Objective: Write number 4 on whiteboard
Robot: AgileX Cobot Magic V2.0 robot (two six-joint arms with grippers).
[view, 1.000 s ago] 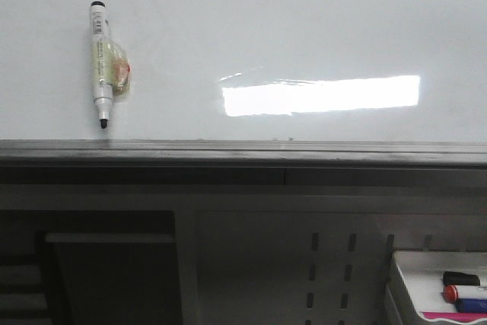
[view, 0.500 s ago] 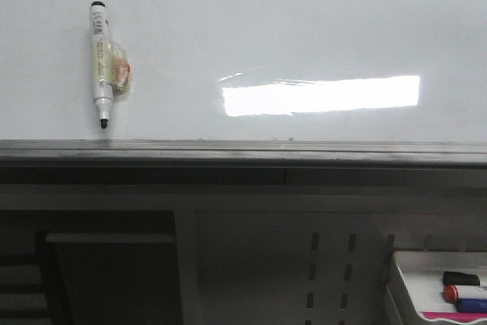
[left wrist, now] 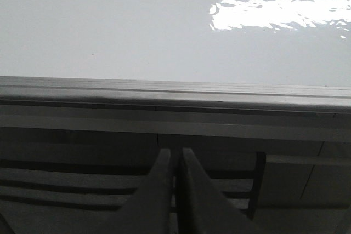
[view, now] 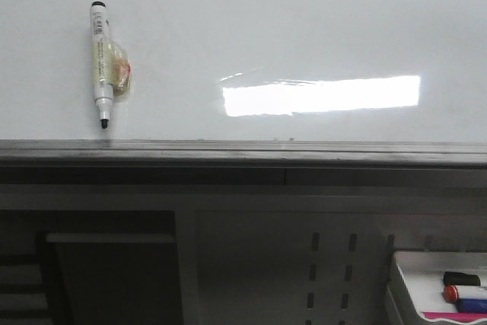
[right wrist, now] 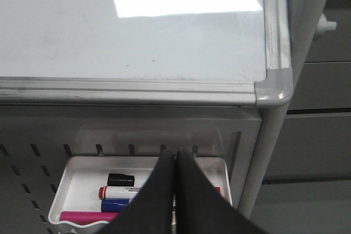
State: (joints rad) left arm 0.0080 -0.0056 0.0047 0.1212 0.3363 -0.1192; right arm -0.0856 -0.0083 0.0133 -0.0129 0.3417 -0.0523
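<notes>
The whiteboard (view: 304, 20) fills the upper front view, with a bright glare and a dark grey ledge (view: 243, 154) along its lower edge. No number 4 shows on it. A white marker (view: 100, 62) with a black tip pointing down sticks upright on the board at the left. Neither gripper shows in the front view. My left gripper (left wrist: 175, 154) is shut and empty, below the ledge (left wrist: 175, 94). My right gripper (right wrist: 178, 152) is shut and empty, above the white marker tray (right wrist: 82, 173) under the board's right corner (right wrist: 274, 89).
The tray (view: 426, 264) at the lower right holds a black cap (right wrist: 120, 180), a white marker with a red end (right wrist: 123, 192), a blue marker (right wrist: 115, 205) and a pink marker (right wrist: 82, 217). A perforated grey panel (view: 331, 272) lies below the ledge. A grey frame post (right wrist: 274, 135) stands beside the tray.
</notes>
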